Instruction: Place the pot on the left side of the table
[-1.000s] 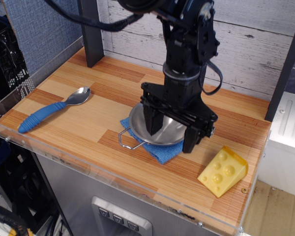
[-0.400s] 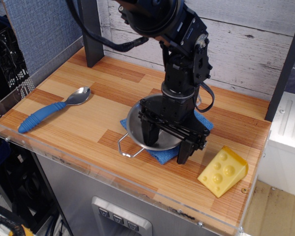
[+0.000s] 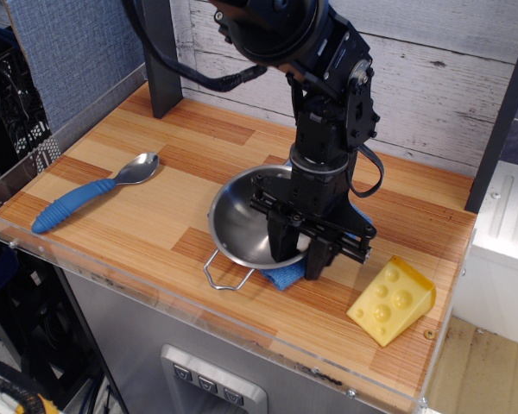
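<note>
White plank wall and a dark post stand behind a striped wood table [image 3: 138, 216] edged with a clear rim.

Right of the table's centre sits the pot [image 3: 242, 226], a shallow shiny steel bowl. It is tilted, its far right side raised. One wire handle [image 3: 223, 274] sticks out toward the front edge. Under its right part lies a blue cloth [image 3: 282, 278], mostly hidden.

A black arm reaches down from above. Its gripper [image 3: 303, 255] has its fingers closed over the pot's right rim, one finger inside the bowl and one outside, so it appears to be gripping the pot.

A blue-handled spoon [image 3: 85, 197] lies well apart at the left. A yellow cheese wedge [image 3: 391, 299] sits near the front right corner.

Judging by the tilt, the grasp looks made and the lift or drag is under way. The next move calls for carrying the pot leftward across the open wood, setting it down short of the spoon, and holding firmly, since a rim grip on a tilted bowl could slip.
</note>
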Tool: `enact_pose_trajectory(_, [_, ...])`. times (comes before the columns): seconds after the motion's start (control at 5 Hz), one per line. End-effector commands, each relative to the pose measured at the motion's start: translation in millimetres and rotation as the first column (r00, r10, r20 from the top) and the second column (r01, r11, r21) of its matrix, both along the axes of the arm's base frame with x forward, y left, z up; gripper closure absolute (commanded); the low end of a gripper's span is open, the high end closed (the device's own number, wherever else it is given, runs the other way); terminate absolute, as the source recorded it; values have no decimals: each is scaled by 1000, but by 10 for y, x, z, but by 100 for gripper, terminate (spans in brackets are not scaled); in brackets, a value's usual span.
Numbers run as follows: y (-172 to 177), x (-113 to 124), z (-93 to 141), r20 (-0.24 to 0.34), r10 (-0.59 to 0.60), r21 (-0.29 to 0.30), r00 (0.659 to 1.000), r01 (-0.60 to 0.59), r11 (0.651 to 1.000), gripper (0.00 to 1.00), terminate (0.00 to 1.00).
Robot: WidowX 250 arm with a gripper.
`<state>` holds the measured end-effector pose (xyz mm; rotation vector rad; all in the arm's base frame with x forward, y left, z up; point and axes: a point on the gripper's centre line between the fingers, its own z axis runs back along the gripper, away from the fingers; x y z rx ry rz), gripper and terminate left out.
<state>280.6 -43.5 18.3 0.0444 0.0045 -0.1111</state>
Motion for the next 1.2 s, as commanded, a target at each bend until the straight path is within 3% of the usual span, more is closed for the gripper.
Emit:
enact_pose_trajectory(0.0, [-37,24,377,89,-6,-37,996,10,999,100,0])
enact_pose_trajectory(0.4, [47,-43,649,101,-1,-28,995,4,1000,100,0])
enact_pose_trajectory(0.6, [465,-29,910,85,82,-80,993,-75,994,100,0])
enact_pose_trajectory(0.8, [956,103,1157,118,184,-90,976,-174,981,100,0])
enact_pose_trajectory(1.0, [1245,274,1190,130,228,-76,965,-219,973,100,0])
